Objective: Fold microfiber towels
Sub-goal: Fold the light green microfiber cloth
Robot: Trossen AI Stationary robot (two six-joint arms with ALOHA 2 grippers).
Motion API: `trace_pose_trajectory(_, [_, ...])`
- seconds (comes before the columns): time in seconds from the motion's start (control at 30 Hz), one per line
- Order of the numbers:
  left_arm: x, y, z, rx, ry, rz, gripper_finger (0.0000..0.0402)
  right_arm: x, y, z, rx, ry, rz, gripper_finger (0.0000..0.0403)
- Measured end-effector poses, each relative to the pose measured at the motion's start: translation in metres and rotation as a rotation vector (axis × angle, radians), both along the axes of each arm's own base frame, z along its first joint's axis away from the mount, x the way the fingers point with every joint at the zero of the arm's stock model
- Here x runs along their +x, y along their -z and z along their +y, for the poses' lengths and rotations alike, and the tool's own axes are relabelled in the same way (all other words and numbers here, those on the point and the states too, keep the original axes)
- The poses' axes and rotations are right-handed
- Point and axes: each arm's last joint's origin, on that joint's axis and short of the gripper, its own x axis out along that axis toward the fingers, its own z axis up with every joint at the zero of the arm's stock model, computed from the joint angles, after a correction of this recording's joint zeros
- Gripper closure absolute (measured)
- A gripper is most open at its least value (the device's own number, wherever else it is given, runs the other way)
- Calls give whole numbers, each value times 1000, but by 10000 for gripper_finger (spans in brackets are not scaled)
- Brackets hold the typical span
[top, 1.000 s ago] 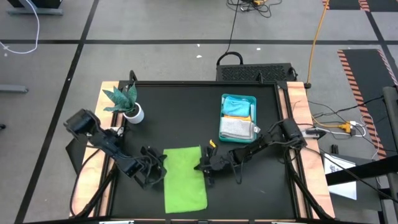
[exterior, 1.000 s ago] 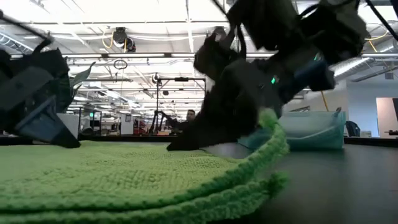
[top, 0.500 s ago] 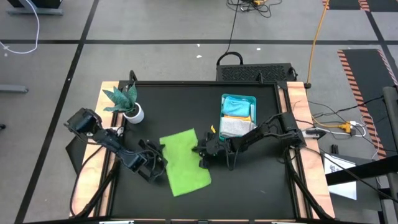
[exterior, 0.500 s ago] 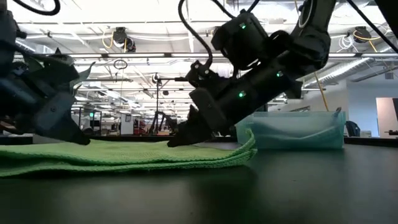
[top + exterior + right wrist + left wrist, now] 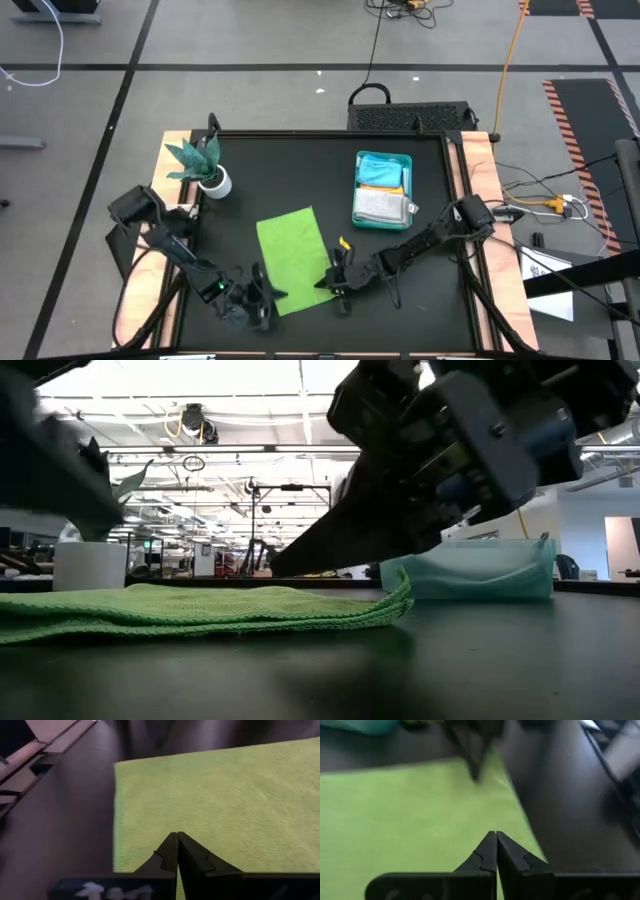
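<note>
Overhead, the lime green towel (image 5: 291, 259) lies folded at the table's front centre, left gripper (image 5: 262, 297) and right gripper (image 5: 328, 286) at its near corners, fingers together, holding nothing. At table height its layered edge curls up at the right end. Wrist views show shut tips over cloth; opening them before pinching both corners evenly seems wise.

The green towel (image 5: 292, 258) under my fingers (image 5: 176, 851) is nubbly, matt cloth. My fingers look like smooth matt plastic, the table (image 5: 290, 170) dull black, the tray (image 5: 383, 160) translucent plastic.
</note>
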Motion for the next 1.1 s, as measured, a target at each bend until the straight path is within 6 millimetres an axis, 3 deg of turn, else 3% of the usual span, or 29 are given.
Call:
trace_pose_trajectory(0.13, [-7,19,-16,-20,130,59,397,-3,2,3,-11,-11,23,403])
trace_pose_trajectory(0.37, [-20,42,-28,-20,165,118,396,-1,3,-1,-17,2,32,403])
trace_pose_trajectory(0.5, [-32,29,-32,-19,203,130,398,-2,3,0,-44,-17,26,403])
trace_pose_trajectory(0.67, [-46,-6,-36,24,228,10,399,-8,-5,14,-113,-101,-1,403])
trace_pose_trajectory(0.83, [-41,-21,-43,50,295,-121,387,-14,-14,25,-162,-164,-39,403])
trace_pose_trajectory(0.97, [-33,-24,-40,-2,288,-129,354,-14,-17,25,-156,-162,-46,403])
trace_pose_trajectory(1.1, [-28,-23,-37,98,386,-113,290,-14,-16,24,-156,-155,-44,403])
